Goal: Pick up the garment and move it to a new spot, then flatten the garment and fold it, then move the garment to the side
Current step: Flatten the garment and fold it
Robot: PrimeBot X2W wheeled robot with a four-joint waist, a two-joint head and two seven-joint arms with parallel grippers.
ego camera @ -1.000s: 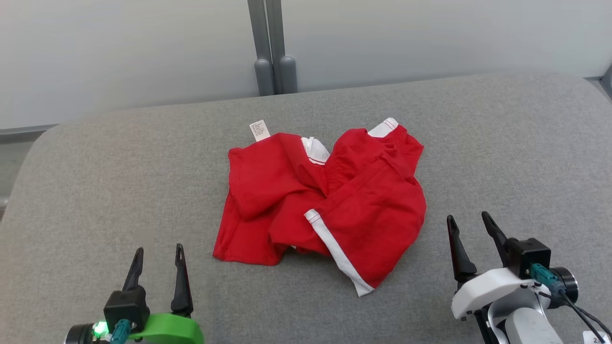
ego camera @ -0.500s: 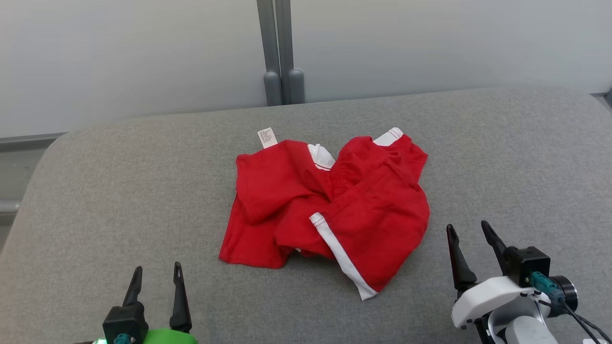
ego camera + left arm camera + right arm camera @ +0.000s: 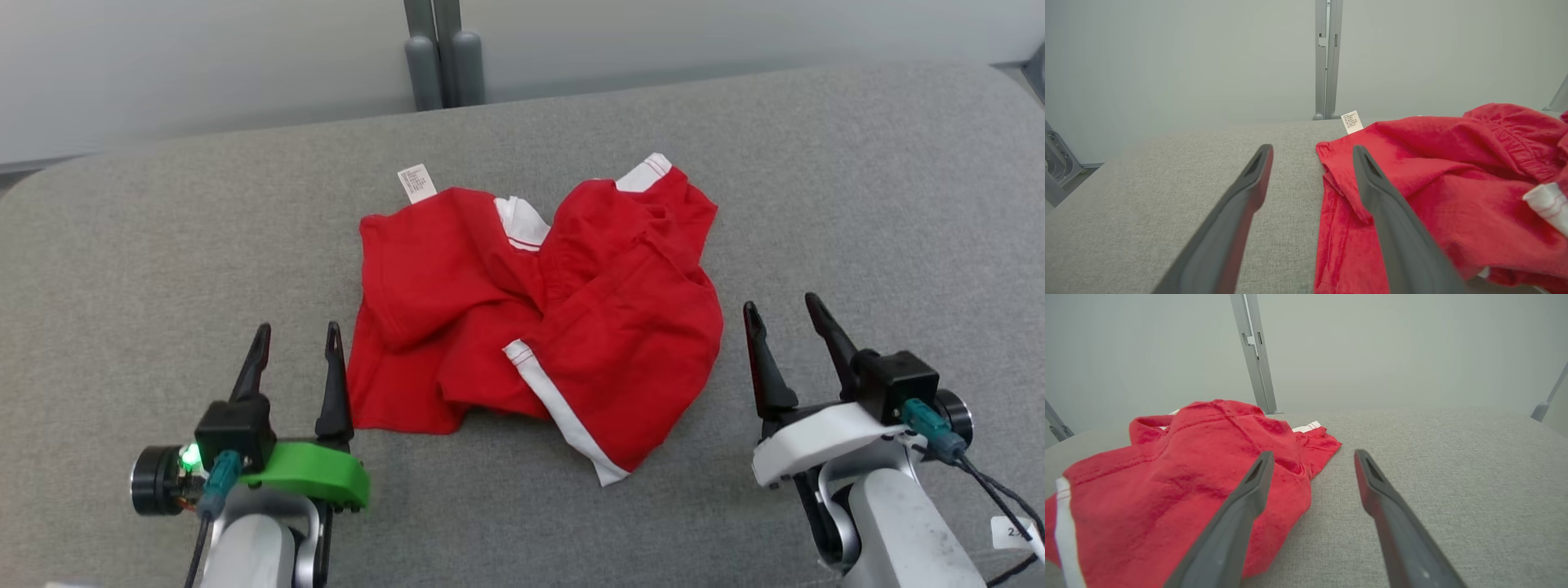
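The grey, cloth-covered table [image 3: 882, 180] is the biggest thing here, with its far edge meeting a pale wall [image 3: 204, 57]. Near the table's middle lies the garment [image 3: 490, 302], red with white trim. It is crumpled and doubled over itself, with one part twisted across another, so the pickup appears not yet begun.

The two claws hover above the table on either side of it, probably so that each can take one edge and lift the cloth evenly. The left claw [image 3: 298, 328] is released and holds nothing. It is just beside the garment's near left hem, and in the left wrist view one finger lines up over that edge. The right claw [image 3: 780, 300] is also spread and empty, near the garment's right edge but apart from it, over bare table.

A white stripe [image 3: 563, 412] runs along the nearest flap and marks a hem that could guide the flattening. At the far left corner a small white label [image 3: 416, 183] pokes out onto the table.
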